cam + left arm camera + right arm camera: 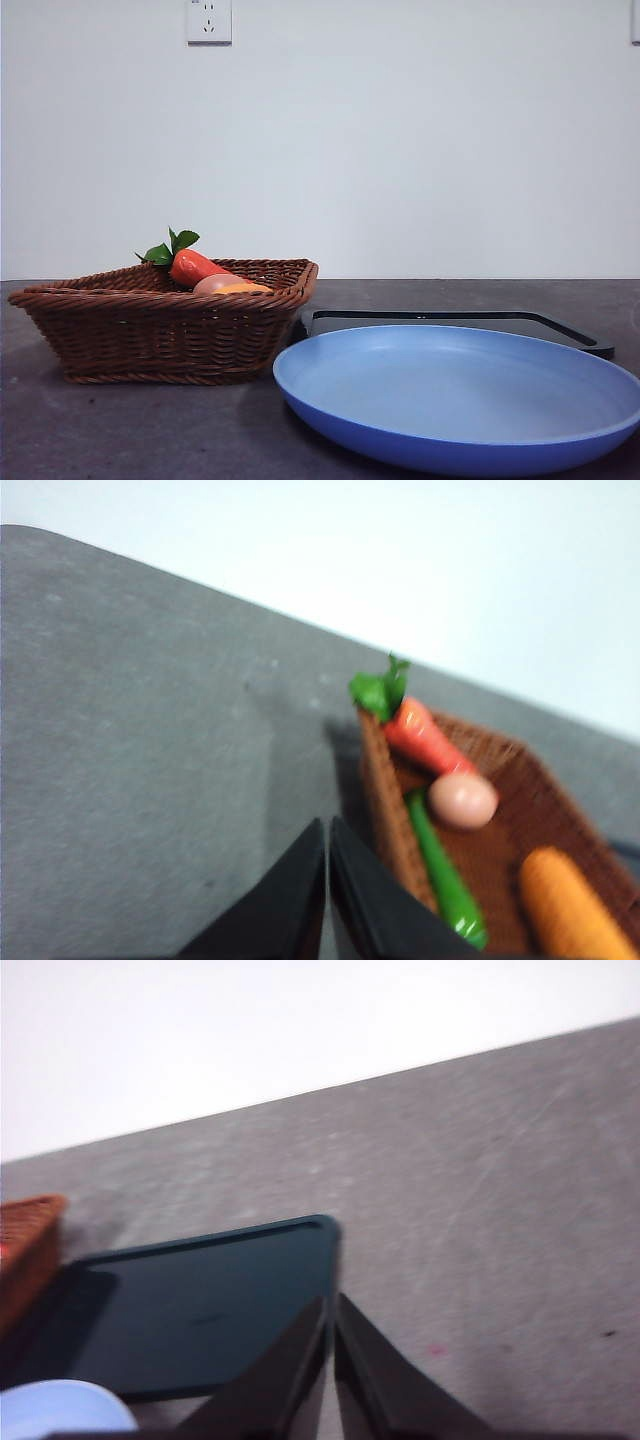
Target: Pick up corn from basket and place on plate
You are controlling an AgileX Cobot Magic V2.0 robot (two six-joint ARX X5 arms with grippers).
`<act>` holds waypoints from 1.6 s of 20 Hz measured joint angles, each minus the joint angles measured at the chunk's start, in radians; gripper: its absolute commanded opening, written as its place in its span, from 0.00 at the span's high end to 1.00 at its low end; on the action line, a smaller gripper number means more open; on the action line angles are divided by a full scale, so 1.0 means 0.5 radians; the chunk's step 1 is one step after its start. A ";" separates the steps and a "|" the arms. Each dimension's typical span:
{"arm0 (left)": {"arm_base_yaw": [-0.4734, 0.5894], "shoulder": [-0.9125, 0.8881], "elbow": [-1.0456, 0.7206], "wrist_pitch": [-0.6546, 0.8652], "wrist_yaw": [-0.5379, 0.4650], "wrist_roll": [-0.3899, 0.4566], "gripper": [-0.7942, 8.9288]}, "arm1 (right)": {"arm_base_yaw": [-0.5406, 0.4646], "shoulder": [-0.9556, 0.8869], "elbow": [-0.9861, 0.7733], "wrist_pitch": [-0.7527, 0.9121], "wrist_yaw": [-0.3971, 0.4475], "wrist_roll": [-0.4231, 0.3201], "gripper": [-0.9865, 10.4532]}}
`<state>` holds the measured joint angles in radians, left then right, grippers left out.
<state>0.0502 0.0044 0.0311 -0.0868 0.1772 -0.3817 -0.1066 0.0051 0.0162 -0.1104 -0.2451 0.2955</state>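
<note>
The corn (570, 905), an orange-yellow cob, lies inside the brown wicker basket (378, 790) in the left wrist view. From the front the basket (150, 325) stands at the left, and only an orange-yellow sliver of the corn (248, 288) peeks over its rim. The blue plate (460, 400) sits empty at the front right; its edge (60, 1410) also shows in the right wrist view. My left gripper (327, 825) is shut and hangs over bare table beside the basket. My right gripper (332, 1300) is shut near a corner of the black tray.
In the basket also lie a red-orange carrot (425, 735) with green leaves, a pinkish egg-like item (462, 800) and a long green vegetable (445, 875). A flat black tray (450, 322) lies behind the plate. Grey tabletop (500, 1210) spreads beyond the tray.
</note>
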 measured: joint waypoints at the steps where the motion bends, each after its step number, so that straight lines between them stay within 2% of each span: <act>1: 0.000 0.000 0.002 0.008 0.002 -0.052 0.91 | 0.000 0.000 0.005 -0.003 -0.024 0.040 0.91; 4: 0.000 0.001 0.011 -0.048 0.064 -0.152 0.91 | 0.000 0.001 0.076 -0.040 -0.032 0.108 0.91; 8: 0.000 0.040 0.154 -0.176 0.170 -0.195 0.91 | 0.000 0.004 0.244 -0.086 -0.033 0.140 0.91; 12: 0.000 0.130 0.370 -0.305 0.193 -0.195 0.91 | 0.000 0.078 0.436 -0.225 -0.036 0.143 0.91; 15: 0.000 0.257 0.520 -0.429 0.285 -0.130 0.91 | 0.000 0.194 0.589 -0.368 -0.086 0.110 0.91; 20: 0.000 0.541 0.821 -0.684 0.478 0.066 0.91 | 0.000 0.464 0.893 -0.644 -0.222 -0.066 0.91; 25: 0.000 0.861 1.107 -1.008 0.648 0.378 0.91 | 0.016 0.790 1.169 -1.009 -0.417 -0.316 0.91; 32: -0.130 1.210 1.377 -1.322 0.704 0.713 0.91 | 0.179 1.149 1.392 -1.446 -0.499 -0.631 0.91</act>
<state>-0.0147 0.6094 0.7197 -0.7479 0.5293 -0.0254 -0.0170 0.5797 0.7120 -0.8333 -0.4946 -0.0200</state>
